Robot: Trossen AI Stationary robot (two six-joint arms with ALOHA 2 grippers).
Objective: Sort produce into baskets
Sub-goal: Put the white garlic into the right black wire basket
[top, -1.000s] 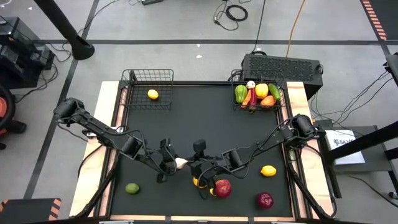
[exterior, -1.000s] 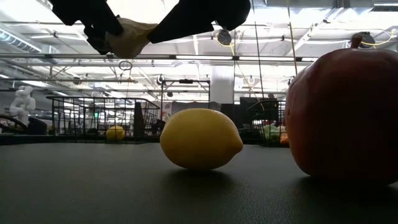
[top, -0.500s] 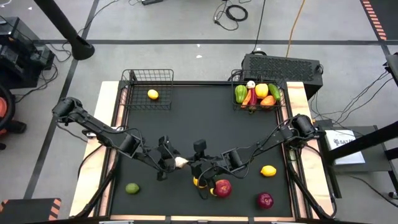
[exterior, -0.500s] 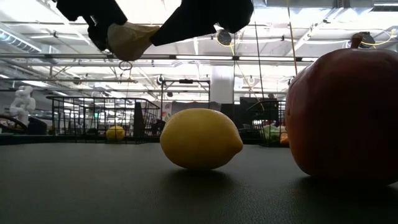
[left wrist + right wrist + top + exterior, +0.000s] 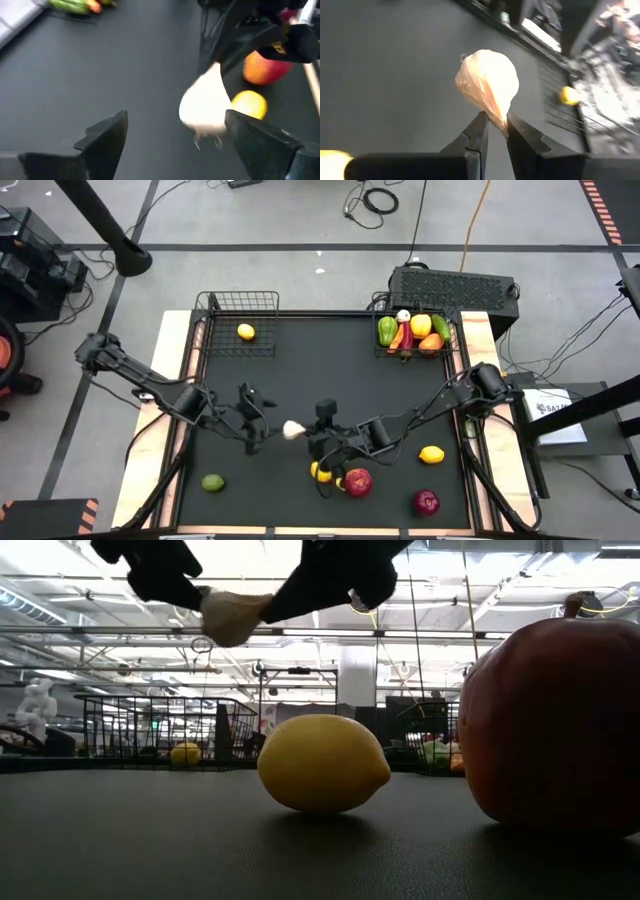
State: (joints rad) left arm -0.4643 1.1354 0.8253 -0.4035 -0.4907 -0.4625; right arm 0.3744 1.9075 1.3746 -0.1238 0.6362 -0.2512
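White garlic bulb hangs by its tip above mid-table, a lemon in the left basket.

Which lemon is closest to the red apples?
The lemon lying near the apple under the right gripper. Another lemon sits alone nearer the table's right edge, and a third lemon is far off in the left basket.

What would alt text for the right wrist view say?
The right gripper pinches the pointed tip of a white garlic bulb above the dark table. A yellow lemon lies blurred farther off.
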